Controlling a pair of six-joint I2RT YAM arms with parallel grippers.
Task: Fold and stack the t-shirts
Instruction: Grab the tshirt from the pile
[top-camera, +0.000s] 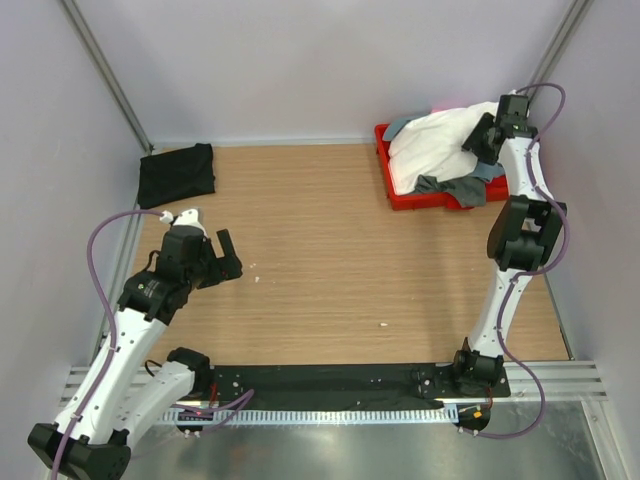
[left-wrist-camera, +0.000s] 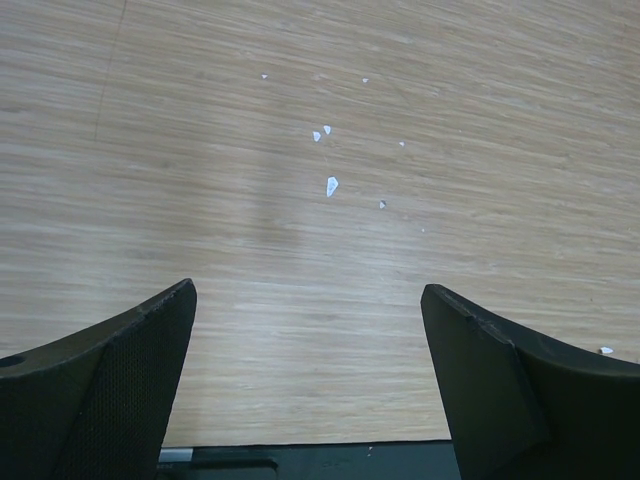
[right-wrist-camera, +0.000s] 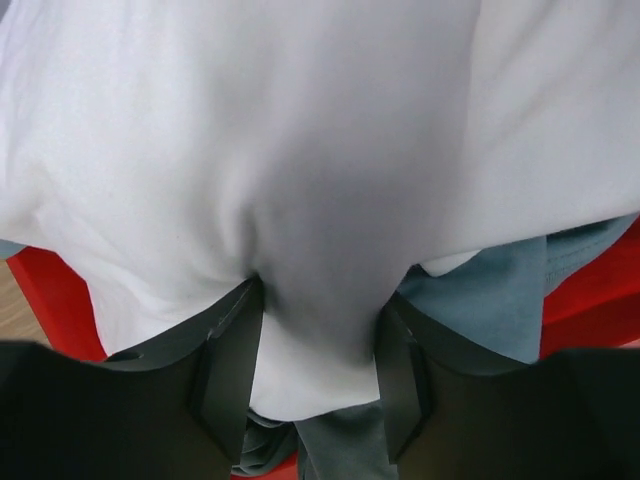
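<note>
A white t-shirt (top-camera: 435, 140) lies heaped in a red tray (top-camera: 400, 200) at the back right, over a grey-blue t-shirt (top-camera: 487, 172) and a dark grey one (top-camera: 455, 188). My right gripper (top-camera: 478, 140) is at the heap's right side. In the right wrist view the right gripper (right-wrist-camera: 320, 295) is closing on a thick ridge of the white t-shirt (right-wrist-camera: 300, 120), with grey-blue cloth (right-wrist-camera: 490, 300) and dark grey cloth (right-wrist-camera: 340, 445) below. A folded black t-shirt (top-camera: 176, 174) lies at the back left. My left gripper (top-camera: 222, 262) is open and empty above bare wood (left-wrist-camera: 307, 290).
The red tray's wall (right-wrist-camera: 55, 295) shows below the cloth in the right wrist view. Small white flecks (left-wrist-camera: 331, 185) lie on the wood ahead of the left gripper. Walls and metal rails close the table on the left, back and right. A black strip runs along the near edge (top-camera: 330, 380).
</note>
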